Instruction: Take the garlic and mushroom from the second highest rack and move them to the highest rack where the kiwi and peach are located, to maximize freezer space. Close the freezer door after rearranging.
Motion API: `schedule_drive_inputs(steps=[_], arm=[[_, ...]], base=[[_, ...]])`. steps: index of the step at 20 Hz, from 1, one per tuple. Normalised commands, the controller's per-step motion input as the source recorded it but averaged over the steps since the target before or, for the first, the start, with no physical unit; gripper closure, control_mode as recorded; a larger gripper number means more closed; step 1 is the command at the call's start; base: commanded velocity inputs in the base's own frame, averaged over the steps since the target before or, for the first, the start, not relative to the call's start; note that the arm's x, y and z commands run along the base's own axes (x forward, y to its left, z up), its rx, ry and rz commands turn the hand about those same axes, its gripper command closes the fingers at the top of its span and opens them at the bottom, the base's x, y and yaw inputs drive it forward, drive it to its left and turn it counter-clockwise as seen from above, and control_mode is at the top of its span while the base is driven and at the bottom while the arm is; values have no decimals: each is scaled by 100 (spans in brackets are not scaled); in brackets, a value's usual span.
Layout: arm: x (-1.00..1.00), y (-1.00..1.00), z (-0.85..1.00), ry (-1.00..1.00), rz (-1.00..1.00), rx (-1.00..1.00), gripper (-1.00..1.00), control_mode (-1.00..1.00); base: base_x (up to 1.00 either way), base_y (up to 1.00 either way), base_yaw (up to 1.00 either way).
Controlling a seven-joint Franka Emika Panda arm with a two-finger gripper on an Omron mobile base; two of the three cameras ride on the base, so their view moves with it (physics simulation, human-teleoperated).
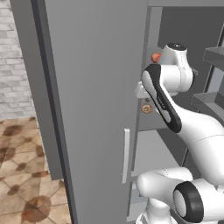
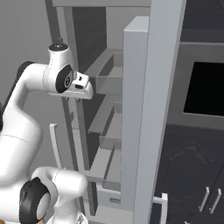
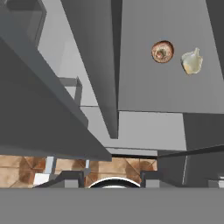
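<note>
Nearest the lens in the hand view, a grey shelf edge (image 3: 57, 127) slants across the left. Beyond it, in the upper right, the mushroom (image 3: 162, 51) and garlic (image 3: 191, 62) lie just beside each other on a grey rack (image 3: 153, 87), untouched. The claw's jaws are spread wide and carry nothing. The peach (image 1: 155, 57) peeks out at upper centre of the left base view. Judging by this, the first pick is not yet begun; next, the jaws must descend over one item.
</note>
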Motion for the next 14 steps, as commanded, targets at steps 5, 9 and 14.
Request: schedule_drive_inputs(steps=[5,9,14], arm=[[0,-16,-21,0,0,0,-100,-100],[-2,-46,-25,0,4,0,-100,-100],[-4,-41,-19,-3,6,-2,-100,-100]], base=[[0,0,0],[0,0,0],[0,0,0]])
